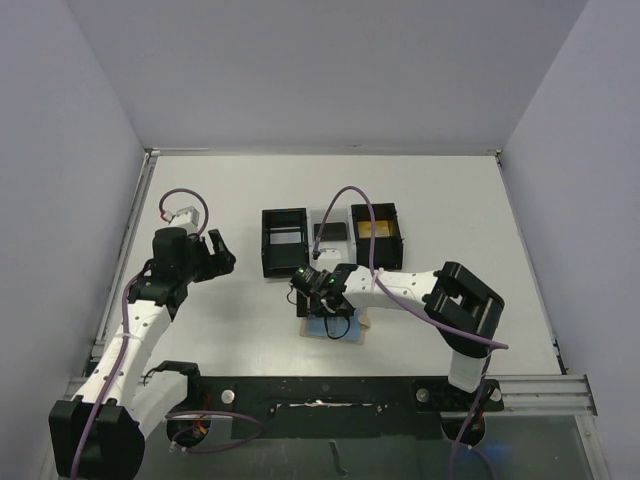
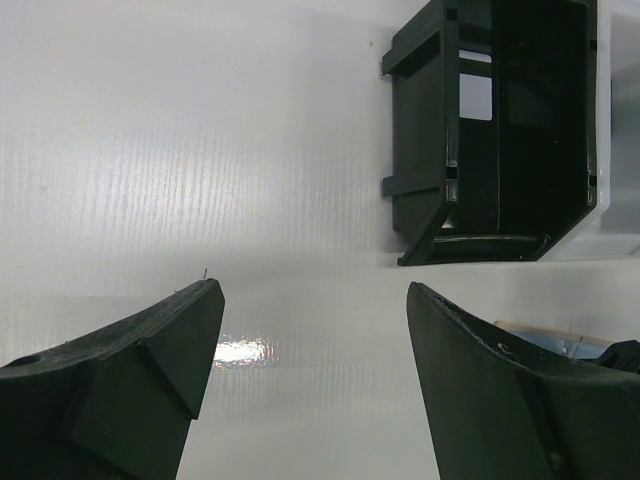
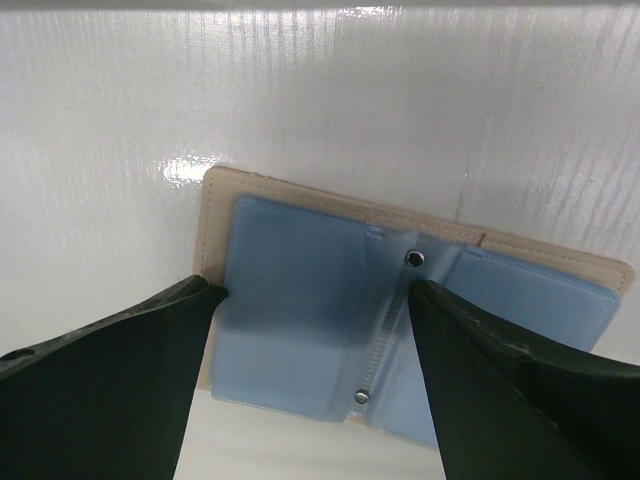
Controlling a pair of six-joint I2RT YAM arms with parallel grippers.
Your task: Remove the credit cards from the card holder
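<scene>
Right fingers (image 3: 110,390) wide over opened card holder (image 3: 300,300), left fingers (image 2: 130,370) wide, gold item (image 1: 375,230) in tray (image 1: 392,252)

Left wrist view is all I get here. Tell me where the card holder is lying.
Observer: The card holder lies opened flat on the table, between the black tray and the table's near edge.
Operator: Report the right gripper.
Observer: The right gripper is open, directly over the holder, holding nothing.
Operator: Describe the holder's inside.
Observer: Two blue-grey panels face up; whether cards sit in them I cannot tell.
</scene>
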